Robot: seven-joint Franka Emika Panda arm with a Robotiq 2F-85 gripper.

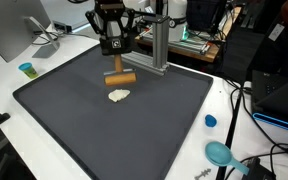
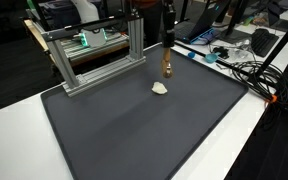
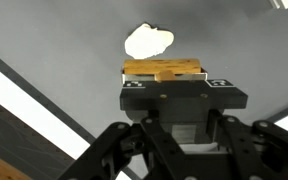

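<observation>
**A:** What have the fingers [image 3: 134, 90] got?

**B:** A pale brown wooden tool [image 1: 121, 77], T-shaped. It has a thin handle with a thick round bar across its lower end. The fingers are clamped on the top of the handle.

**A:** Where is it?

**B:** In the upper middle of an exterior view, over the far part of the dark mat [image 1: 84, 130] that covers the white bench [image 1: 4, 100]. A small white lump [image 1: 118, 95] lies on the mat just below it in the frame. The bar hangs clear of the mat.

**A:** Which way does it point?

**B:** The handle stands upright with the bar end down. The bar's long axis lies level and runs left to right across that frame. In the wrist view the tool [image 3: 164, 69] also runs left to right, with the lump [image 3: 149, 41] just above it. In an exterior view the tool [image 2: 168, 70] shows its bar almost end-on. There it stands upper right of centre, to the right of the metal frame [image 2: 94, 55].
</observation>
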